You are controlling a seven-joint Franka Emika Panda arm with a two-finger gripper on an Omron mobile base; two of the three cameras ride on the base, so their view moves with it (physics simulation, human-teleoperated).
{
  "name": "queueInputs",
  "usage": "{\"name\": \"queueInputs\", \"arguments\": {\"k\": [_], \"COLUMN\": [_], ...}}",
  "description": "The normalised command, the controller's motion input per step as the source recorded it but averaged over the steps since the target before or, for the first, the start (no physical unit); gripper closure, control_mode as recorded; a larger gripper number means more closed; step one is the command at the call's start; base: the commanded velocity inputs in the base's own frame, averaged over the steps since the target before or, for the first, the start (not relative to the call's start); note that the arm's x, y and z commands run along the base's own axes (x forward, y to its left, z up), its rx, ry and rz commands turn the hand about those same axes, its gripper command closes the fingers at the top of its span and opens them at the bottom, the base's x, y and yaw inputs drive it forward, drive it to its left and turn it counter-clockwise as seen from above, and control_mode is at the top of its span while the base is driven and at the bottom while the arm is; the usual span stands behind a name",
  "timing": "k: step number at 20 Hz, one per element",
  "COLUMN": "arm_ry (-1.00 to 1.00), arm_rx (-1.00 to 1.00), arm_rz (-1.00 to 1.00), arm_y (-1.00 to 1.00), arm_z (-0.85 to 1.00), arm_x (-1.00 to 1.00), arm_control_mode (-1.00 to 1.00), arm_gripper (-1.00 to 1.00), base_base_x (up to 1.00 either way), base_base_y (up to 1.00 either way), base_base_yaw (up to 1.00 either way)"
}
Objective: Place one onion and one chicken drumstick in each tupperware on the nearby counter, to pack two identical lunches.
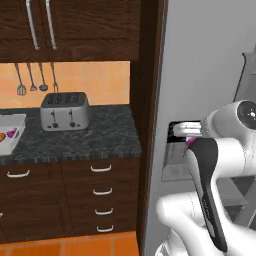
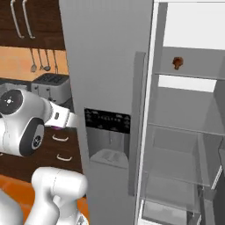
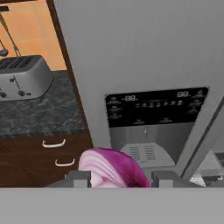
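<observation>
Gripper (image 3: 117, 178) clamped on onion (image 3: 114, 168), held in front of fridge door (image 3: 144, 57), not yet at counter (image 1: 85, 137). One tupperware (image 1: 10, 131) at counter's left end holds orange and magenta items. Chicken drumstick (image 2: 177, 62) remains on fridge shelf. Judgement: about half left.

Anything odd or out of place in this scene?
Yes: a small orange-brown chicken drumstick lies loose on a bare see-through grey shelf of the open grey fridge, unwrapped. Otherwise tidy: the glossy magenta-purple onion sits between the gripper fingers.
</observation>
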Motion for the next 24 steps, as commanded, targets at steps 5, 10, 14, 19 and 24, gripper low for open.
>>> {"name": "queueInputs", "arguments": {"k": [5, 10, 14, 19, 24], "arm_ry": [0.00, 0.00, 0.00, 0.00, 0.00], "arm_rx": [0.00, 0.00, 0.00, 0.00, 0.00], "arm_rz": [0.00, 0.00, 0.00, 0.00, 0.00], "arm_y": [0.00, 0.00, 0.00, 0.00, 0.00], "arm_z": [0.00, 0.00, 0.00, 0.00, 0.00], "arm_x": [0.00, 0.00, 0.00, 0.00, 0.00], "arm_control_mode": [1.00, 1.00, 1.00, 1.00, 1.00], "arm_gripper": [1.00, 1.00, 1.00, 1.00, 1.00], "base_base_x": [0.39, 0.10, -0.03, -0.14, 0.01], "base_base_y": [1.00, 1.00, 0.88, 0.68, 0.91], "base_base_yaw": [0.03, 0.00, 0.00, 0.00, 0.00]}}
